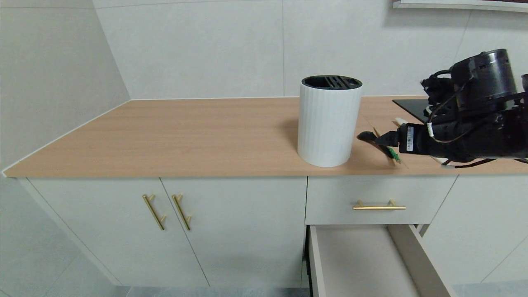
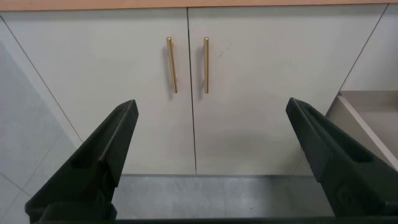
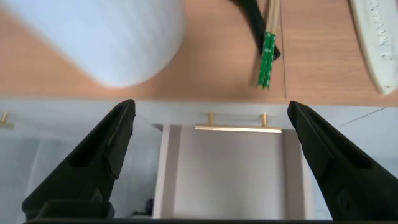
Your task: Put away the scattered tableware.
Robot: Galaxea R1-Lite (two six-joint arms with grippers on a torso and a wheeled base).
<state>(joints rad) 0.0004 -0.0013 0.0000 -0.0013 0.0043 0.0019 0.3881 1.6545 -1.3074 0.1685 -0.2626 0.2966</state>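
Chopsticks lie on the counter just ahead of my right hand, long axis pointing away from it. Hand spread wide, empty. Right arm is nearer.

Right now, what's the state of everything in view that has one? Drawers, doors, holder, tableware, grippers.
lower drawer: open, nothing in the visible part
upper drawer: shut
cabinet doors: shut
holder: upright on the counter, nothing sticking out
chopsticks: lying flat near the counter's front edge, not gripped
left gripper: open, empty, facing the cabinet doors
right gripper: open, empty, above the counter's front edge
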